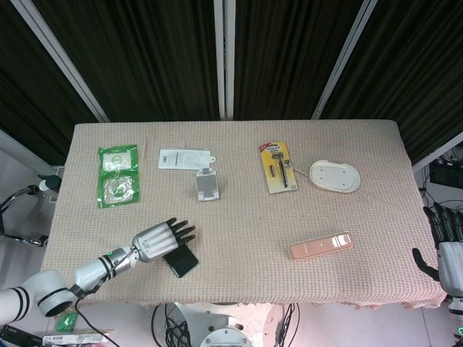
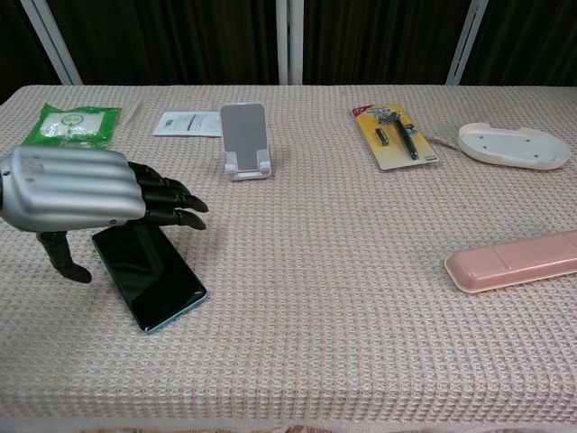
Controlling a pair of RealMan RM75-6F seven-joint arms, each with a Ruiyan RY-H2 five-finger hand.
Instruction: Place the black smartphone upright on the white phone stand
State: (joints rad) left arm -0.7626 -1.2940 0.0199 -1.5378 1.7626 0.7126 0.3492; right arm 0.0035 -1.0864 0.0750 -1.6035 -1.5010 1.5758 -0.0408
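Head view shows the left hand (image 1: 158, 241) low in the left part of the frame, above the far end of the black smartphone (image 1: 181, 261), which lies flat on the table (image 1: 239, 224) near its front edge. In the chest view the same hand (image 2: 77, 190) sits at the left, fingers (image 2: 171, 203) stretched out and slightly apart over the phone's far end, thumb hanging down beside the phone's left edge; the hand grasps nothing, and whether it touches the phone (image 2: 149, 275) I cannot tell. The white phone stand (image 1: 207, 183) stands upright toward the upper middle of the frame, well apart from the phone. The right hand (image 1: 447, 246) hangs at the far right edge, off the table, fingers loosely spread and holding nothing. A pink case (image 1: 320, 246) lies in the lower right part of the table.
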